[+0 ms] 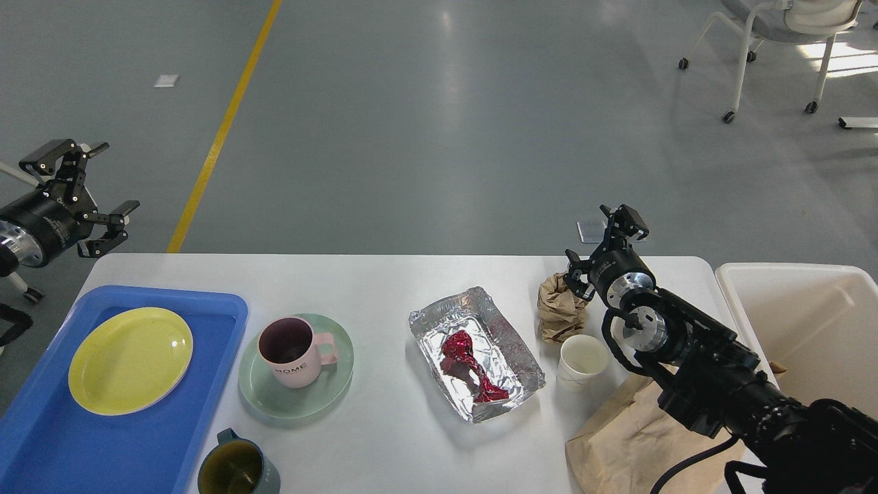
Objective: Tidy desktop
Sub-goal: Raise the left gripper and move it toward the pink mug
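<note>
At the far left the left end effector (86, 199) hangs off the corner of the worktop (384, 281), its two fingers spread wide and holding nothing. Below it a blue tray (206, 384) carries a yellow plate (130, 360); just beside the tray a pink mug (291, 351) stands on a pale green saucer (329, 391), and a grey-green mug (236, 466) sits at the near edge. These ceramics are probably the heaviest and most breakable pieces, smooth and likely slippery, so the mug's handle or rim and the saucer's edge look like the safest places to grip. In the middle a foil container (511, 350) holds a crumpled red wrapper (470, 367); both look feather-light and easily crushed, so the container's folded rim would take a pinch best. To its right a crumpled brown paper ball (559, 312) lies touching a white paper cup (582, 362), with a flat brown paper bag (631, 439) at the near right edge, all soft, light and forgiving of any grip. The right end effector (607, 237) hovers just beside the paper ball, its fingers apart and empty. Past the right edge stands a cream bin (844, 281), seemingly for the rubbish. The worktop is white, matte and rounded at the corners, on a glossy grey floor (446, 137) with a yellow line (226, 123) and a wheeled chair (782, 41) far back.
</note>
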